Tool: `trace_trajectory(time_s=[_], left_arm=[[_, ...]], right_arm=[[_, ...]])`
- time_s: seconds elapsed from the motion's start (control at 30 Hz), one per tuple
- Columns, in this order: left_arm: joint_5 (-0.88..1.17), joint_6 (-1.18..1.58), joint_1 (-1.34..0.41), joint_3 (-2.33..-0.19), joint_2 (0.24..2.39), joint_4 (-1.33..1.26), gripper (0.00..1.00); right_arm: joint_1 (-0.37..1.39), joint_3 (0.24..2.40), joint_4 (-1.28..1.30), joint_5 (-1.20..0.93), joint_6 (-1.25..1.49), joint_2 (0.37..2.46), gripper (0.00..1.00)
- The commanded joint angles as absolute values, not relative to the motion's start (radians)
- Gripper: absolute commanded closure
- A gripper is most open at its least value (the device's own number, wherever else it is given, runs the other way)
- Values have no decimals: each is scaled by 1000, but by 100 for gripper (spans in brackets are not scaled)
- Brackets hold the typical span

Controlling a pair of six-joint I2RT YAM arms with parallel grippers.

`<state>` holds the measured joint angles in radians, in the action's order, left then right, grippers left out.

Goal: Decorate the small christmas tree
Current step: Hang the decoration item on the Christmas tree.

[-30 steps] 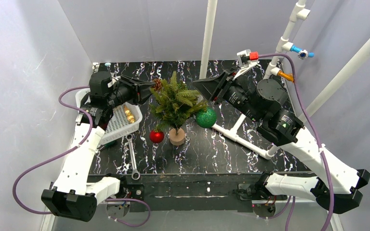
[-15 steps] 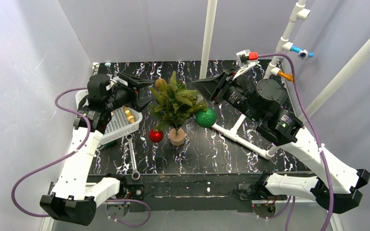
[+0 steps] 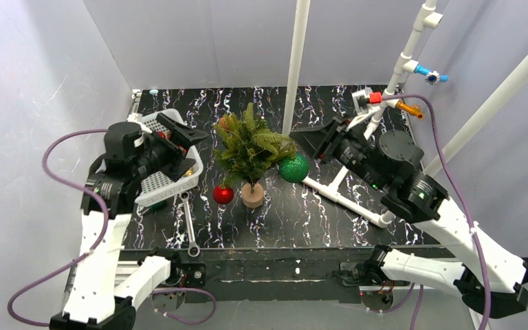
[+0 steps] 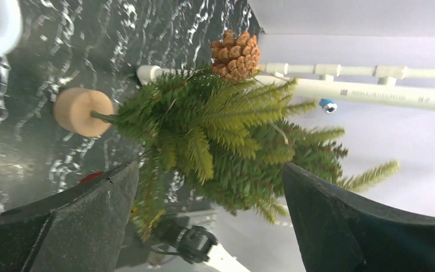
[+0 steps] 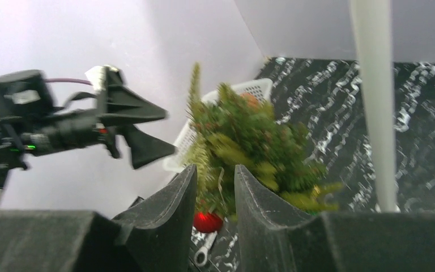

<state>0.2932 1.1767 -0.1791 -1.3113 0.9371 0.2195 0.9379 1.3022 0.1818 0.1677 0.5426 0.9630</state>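
Observation:
The small christmas tree stands upright on its round wooden base at mid table. A brown pine cone sits in its upper left branches, and the left wrist view shows the pine cone free on the tree. A red ball hangs low on the left and a green ball on the right. My left gripper is wide open and empty, a short way left of the tree. My right gripper hovers right of the tree, its fingers a narrow gap apart with nothing between them.
A white basket lies under my left gripper, by the table's left edge. A metal wrench lies in front of it. White pipes run across the right half of the table, and an upright white pole stands behind the tree.
My left gripper opened, let go of the pine cone on the tree and drew back to the left. My right gripper backed away to the right.

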Motion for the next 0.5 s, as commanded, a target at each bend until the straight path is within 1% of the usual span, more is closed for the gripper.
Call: trace_trajectory(time_s=[0.0,0.2,0.4,0.47], left_arm=[[182,949,-182,-1392,853,438,2],[114,803,-181,-1369,795,660,2],[119,776,-181,-1245,705,775,2],[82,765,-183,-1224,689,839,2]], right_arm=[[939,1218,287,281,529,833,60],[939,1185,507,361,541,722,57],[939,1211,737,340,568,740,51],[939,1217,808,336,579,757,49]])
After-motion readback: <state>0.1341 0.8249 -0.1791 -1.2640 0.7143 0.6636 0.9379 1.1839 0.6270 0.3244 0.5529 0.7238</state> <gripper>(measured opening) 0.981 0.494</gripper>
